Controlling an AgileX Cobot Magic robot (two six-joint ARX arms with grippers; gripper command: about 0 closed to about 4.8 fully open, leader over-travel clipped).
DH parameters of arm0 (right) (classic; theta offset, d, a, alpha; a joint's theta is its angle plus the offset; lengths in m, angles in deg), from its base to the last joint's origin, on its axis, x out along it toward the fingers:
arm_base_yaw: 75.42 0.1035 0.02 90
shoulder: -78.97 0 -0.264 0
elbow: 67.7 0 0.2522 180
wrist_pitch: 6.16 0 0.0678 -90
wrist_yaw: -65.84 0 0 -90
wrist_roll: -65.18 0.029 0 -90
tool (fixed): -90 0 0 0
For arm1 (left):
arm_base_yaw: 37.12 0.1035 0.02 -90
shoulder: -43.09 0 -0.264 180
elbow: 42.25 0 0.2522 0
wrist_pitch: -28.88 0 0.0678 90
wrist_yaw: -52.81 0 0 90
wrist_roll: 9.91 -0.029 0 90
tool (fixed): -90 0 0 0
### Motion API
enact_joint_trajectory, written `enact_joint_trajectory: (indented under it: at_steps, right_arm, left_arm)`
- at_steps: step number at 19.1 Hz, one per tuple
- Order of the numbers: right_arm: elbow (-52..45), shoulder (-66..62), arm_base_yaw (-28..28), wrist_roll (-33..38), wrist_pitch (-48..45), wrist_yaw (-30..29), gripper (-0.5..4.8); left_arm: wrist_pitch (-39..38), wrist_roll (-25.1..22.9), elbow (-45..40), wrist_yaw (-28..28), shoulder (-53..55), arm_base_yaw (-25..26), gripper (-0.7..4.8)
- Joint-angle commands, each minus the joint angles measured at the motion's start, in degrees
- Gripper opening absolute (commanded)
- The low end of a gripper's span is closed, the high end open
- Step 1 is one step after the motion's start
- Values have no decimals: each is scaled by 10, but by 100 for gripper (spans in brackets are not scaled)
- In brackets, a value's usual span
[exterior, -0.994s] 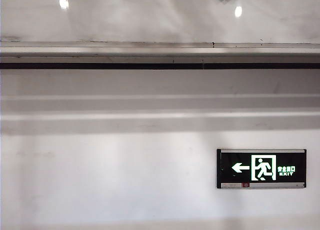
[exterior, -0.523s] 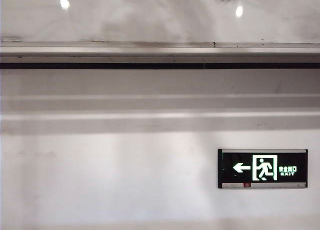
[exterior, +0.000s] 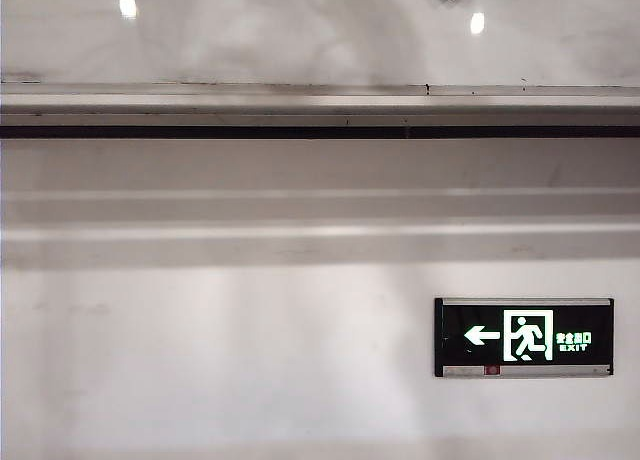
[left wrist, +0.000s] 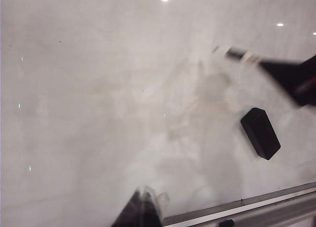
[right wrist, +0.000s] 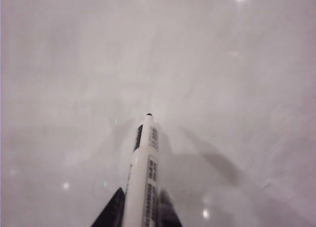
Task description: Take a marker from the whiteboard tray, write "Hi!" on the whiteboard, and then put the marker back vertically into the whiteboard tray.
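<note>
Fingers [right wrist: 114, 207] of the right gripper [right wrist: 140, 212] are clamped on the marker [right wrist: 143, 177], its uncapped tip aimed at the whiteboard [right wrist: 222, 89] and seemingly just short of it, though the blur leaves contact uncertain; the left gripper [left wrist: 143, 209] hangs low near the board, its dark fingers close together and nothing visibly between them, and it is shut; the step in hand looks like bringing the tip on for the first stroke of "Hi!"; press lightly, keep the barrel steady in the grip, and begin with room beside for the other letters; the left wrist view alone shows a black eraser [left wrist: 260, 132] on the board and the marker from the side; the exterior view alone shows the tray [exterior: 320, 115] and an exit sign [exterior: 523, 337] below.
</note>
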Motion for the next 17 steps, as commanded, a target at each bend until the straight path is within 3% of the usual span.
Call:
enact_joint_trajectory:
  at_steps: [1, 7, 17]
  right_arm:
    - [1, -21, 1, -1, -26, 4, -3]
    - [1, -44, 11, -19, -87, 4, -3]
    - [1, -62, -2, -30, -106, 2, -3]
  left_arm:
    - [6, -2, 2, 2, -1, 0, -6]
    - [6, -1, 2, 1, -1, 0, -6]
    - [6, 0, 2, 1, -1, 0, -6]
